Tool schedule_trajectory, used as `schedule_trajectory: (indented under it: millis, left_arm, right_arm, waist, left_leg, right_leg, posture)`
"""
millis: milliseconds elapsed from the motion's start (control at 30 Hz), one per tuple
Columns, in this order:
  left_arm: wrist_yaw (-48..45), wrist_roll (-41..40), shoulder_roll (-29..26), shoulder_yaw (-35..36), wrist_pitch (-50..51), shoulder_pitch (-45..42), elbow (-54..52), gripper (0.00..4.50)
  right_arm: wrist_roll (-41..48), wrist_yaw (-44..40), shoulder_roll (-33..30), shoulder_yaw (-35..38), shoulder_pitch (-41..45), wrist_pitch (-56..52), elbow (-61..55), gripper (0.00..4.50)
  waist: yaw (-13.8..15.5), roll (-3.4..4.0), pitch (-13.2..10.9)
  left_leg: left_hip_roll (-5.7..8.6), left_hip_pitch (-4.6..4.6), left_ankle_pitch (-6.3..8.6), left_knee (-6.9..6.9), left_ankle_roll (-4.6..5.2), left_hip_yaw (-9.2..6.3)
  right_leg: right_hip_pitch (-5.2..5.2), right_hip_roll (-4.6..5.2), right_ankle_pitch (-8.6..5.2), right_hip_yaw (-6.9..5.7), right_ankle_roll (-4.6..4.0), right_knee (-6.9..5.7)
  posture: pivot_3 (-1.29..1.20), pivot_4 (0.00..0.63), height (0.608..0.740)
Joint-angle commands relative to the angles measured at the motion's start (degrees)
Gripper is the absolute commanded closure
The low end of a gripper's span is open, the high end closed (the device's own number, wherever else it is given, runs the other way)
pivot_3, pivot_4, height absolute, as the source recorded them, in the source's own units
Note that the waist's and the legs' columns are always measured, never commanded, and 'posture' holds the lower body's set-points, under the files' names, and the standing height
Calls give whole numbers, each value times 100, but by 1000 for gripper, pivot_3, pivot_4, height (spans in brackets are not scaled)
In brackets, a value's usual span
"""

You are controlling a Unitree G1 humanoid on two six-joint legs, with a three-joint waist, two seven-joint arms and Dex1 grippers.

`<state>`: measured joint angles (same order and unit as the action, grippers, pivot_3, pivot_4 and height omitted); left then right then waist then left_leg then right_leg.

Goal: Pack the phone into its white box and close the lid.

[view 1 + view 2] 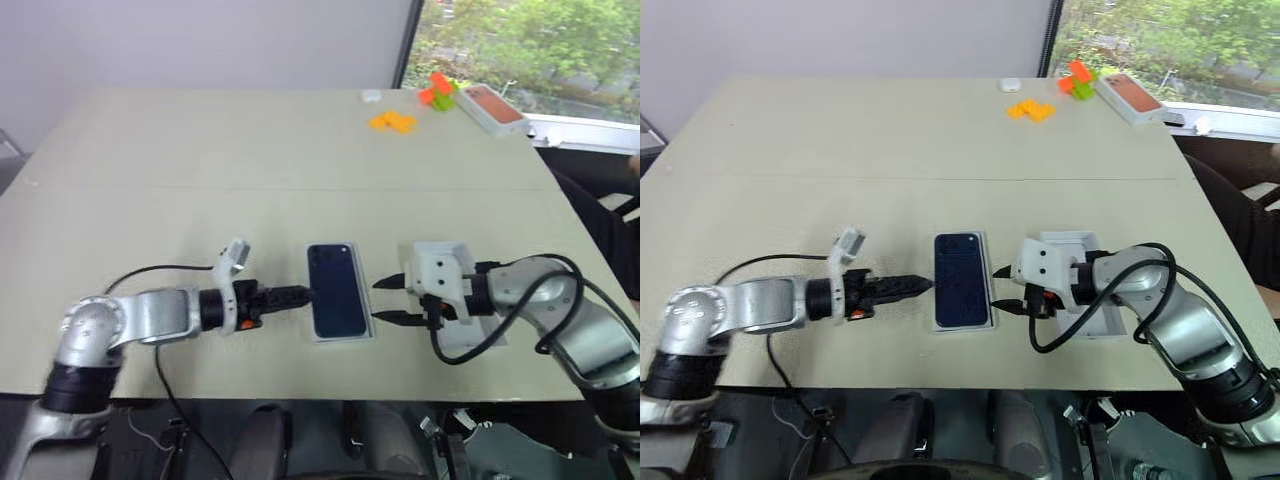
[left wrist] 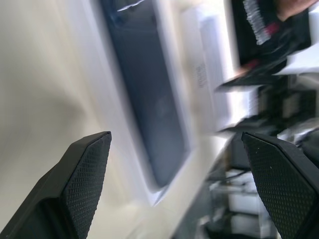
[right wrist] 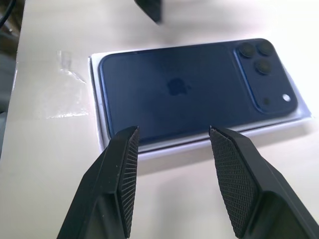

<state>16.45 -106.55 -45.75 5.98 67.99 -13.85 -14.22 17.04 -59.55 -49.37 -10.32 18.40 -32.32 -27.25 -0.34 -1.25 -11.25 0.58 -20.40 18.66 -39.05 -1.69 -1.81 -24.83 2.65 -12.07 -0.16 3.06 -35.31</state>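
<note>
The dark navy phone (image 1: 335, 290) lies back up, camera cluster at its far end, inside the white box (image 3: 94, 89) near the table's front edge. Only a thin white rim of the box shows around it. The lid (image 1: 1078, 243) lies inside up on the table just right of the box, partly under my right arm. My left gripper (image 1: 303, 295) is level at the box's left side, open wide and holding nothing. My right gripper (image 1: 380, 300) points at the box's right side. It is open, its fingers (image 3: 124, 164) just short of the rim with nothing between them.
At the far right of the table are orange pieces (image 1: 392, 122), a green and orange toy (image 1: 438, 92), a small white object (image 1: 371, 96) and a box with an orange phone picture (image 1: 490, 108). A clear film scrap (image 3: 65, 89) lies by the box's near end.
</note>
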Motion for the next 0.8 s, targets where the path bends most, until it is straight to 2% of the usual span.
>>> schedule_trajectory:
  millis: [33,67,167,233,267,367,433,567,733,800]
  left_arm:
    - [-678,1393,-154,571,-671,244,-595,68]
    - [-882,1733,-172,616,-821,339,-687,68]
    - [-1807,3191,-313,699,-1580,803,-1076,0]
    - [-2229,3766,-327,609,-1836,950,-1160,0]
    - [-2411,4019,-320,548,-1944,1001,-1197,254]
    - [-2721,4511,-215,392,-2059,1043,-1272,1352]
    - [-2907,4800,-140,251,-2139,1013,-1358,2475]
    - [-3221,5385,29,-196,-2208,775,-1528,4450]
    - [-3375,6414,340,-1154,-2217,57,-1446,4450]
    - [-3425,6655,454,-1333,-2177,-81,-1405,4450]
  right_arm:
    - [84,127,130,116,185,-66,-53,2132]
    - [100,134,149,116,204,-92,-59,2132]
    - [97,184,261,50,272,-162,-52,2931]
    - [52,275,360,-9,329,-225,-11,3884]
    - [27,306,405,-38,349,-232,2,4464]
    - [-155,458,506,-167,399,-178,29,4500]
    - [-263,559,557,-261,440,-186,66,4500]
    - [-364,637,637,-372,469,-177,116,4500]
    - [-497,768,748,-461,482,-140,163,4500]
    - [-495,771,771,-465,481,-163,150,4500]
  waist:
    - [6,11,0]
    - [19,12,0]
    - [54,10,0]
    - [66,8,-1]
    - [76,9,-2]
    - [110,9,-2]
    - [101,8,-1]
    - [100,9,-2]
    - [97,7,-1]
    - [77,7,-1]
  left_leg:
    - [0,0,-2,3,-3,-1]
    - [0,0,-2,4,-3,1]
    - [5,0,-1,3,-1,10]
    - [6,-4,3,3,5,13]
    - [5,-7,3,3,6,13]
    - [4,-11,5,4,9,10]
    - [4,-12,8,3,14,13]
    - [4,-12,12,2,21,16]
    - [4,-10,12,0,21,14]
    - [4,-10,13,-1,23,16]
  right_leg:
    - [0,-1,-1,-1,-1,0]
    - [0,-4,-1,-2,-3,0]
    - [1,-7,-1,-3,-3,6]
    - [-1,-6,-1,-3,-3,10]
    - [-4,-6,-1,-3,-3,10]
    - [-6,-6,-2,-4,-2,13]
    - [-5,-4,-2,-3,-2,15]
    - [-6,-4,-1,-3,0,16]
    - [-1,-7,0,-4,2,15]
    - [-2,-8,1,-3,4,15]
  posture:
    - [0,150,740]
    - [0,150,740]
    - [0,150,740]
    - [0,150,740]
    - [0,150,740]
    - [0,150,740]
    - [0,150,740]
    - [0,150,740]
    - [0,150,740]
    - [0,150,740]
